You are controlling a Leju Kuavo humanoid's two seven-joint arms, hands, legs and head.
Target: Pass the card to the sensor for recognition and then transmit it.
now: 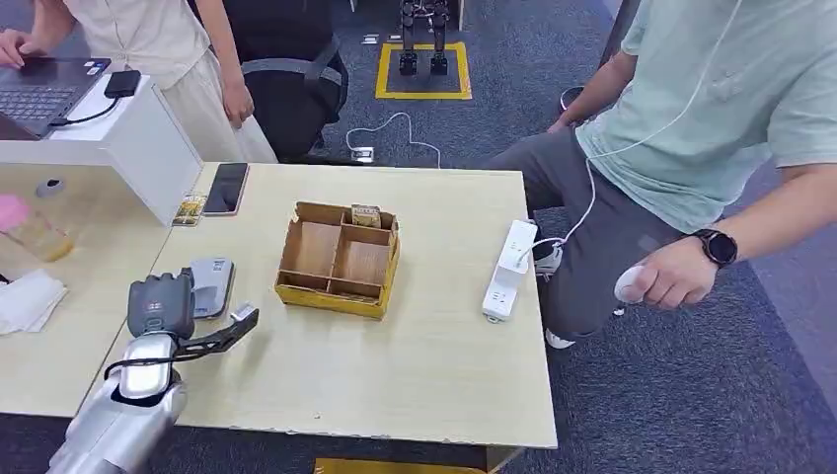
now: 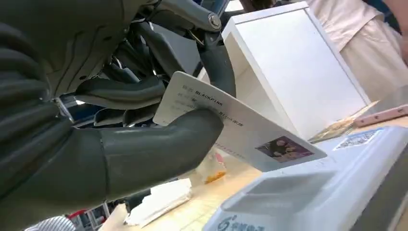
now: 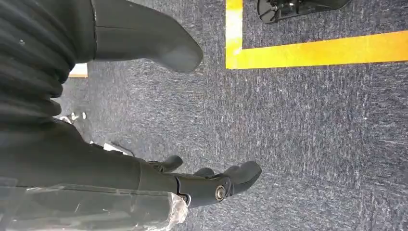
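left robot hand (image 2: 120, 130) pinching card (image 2: 240, 127), above sensor (image 2: 308, 192)

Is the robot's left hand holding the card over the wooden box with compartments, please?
No, the left hand holds the card beside the grey sensor, apart from the wooden box.

The left arm (image 1: 118, 420) rises from about seven o'clock in the head view, silver forearm angled up toward twelve, ending in the left hand (image 1: 163, 308) with its grey back facing the camera. From the left wrist view the thick thumb (image 2: 159, 144) presses against the darker fingers (image 2: 120, 91), pinching a card (image 2: 240, 127) between them — the hand is closed on it. The right hand (image 3: 144, 115) hangs down toward the carpet — thumb (image 3: 149, 41) apart from the loosely extended fingers (image 3: 216, 183), holding nothing.
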